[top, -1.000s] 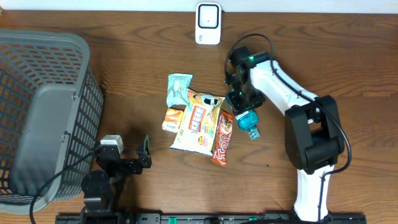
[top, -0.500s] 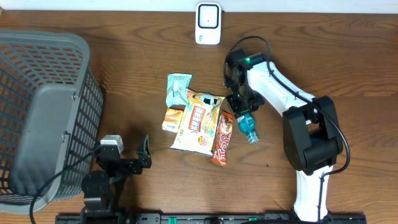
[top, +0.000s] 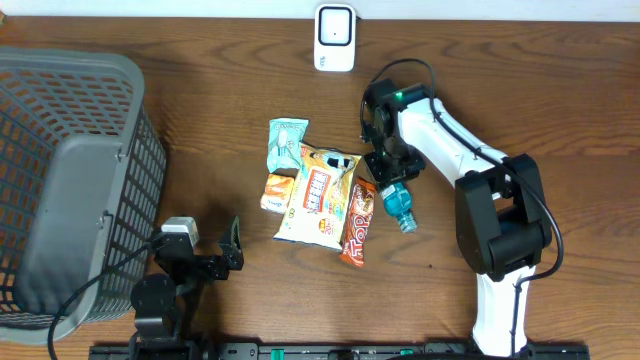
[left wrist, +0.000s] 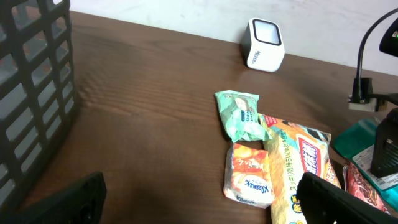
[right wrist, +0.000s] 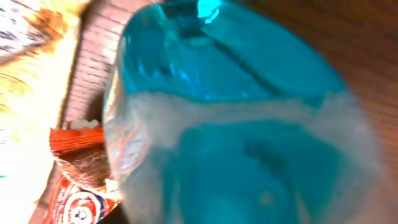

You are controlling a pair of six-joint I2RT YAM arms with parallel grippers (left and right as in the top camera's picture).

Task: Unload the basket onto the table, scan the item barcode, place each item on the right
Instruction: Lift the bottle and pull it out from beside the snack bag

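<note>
A blue bottle (top: 399,203) lies on the table right of the snack pile, and it fills the right wrist view (right wrist: 236,124) at very close range. My right gripper (top: 388,163) hovers over the bottle's far end. Its fingers are hidden in both views, so a hold does not show. The white barcode scanner (top: 334,38) stands at the far edge and also shows in the left wrist view (left wrist: 264,45). My left gripper (top: 234,250) rests near the front edge, open wide (left wrist: 199,205) with nothing between its fingers.
The pile holds a green packet (top: 287,142), an orange tissue pack (top: 277,192), a yellow snack bag (top: 320,195) and a red bar (top: 358,225). A grey basket (top: 70,180) takes up the left side.
The right gripper has shifted slightly toward the front, and the blue bottle has slid a little toward the front. The left arm has not moved.
</note>
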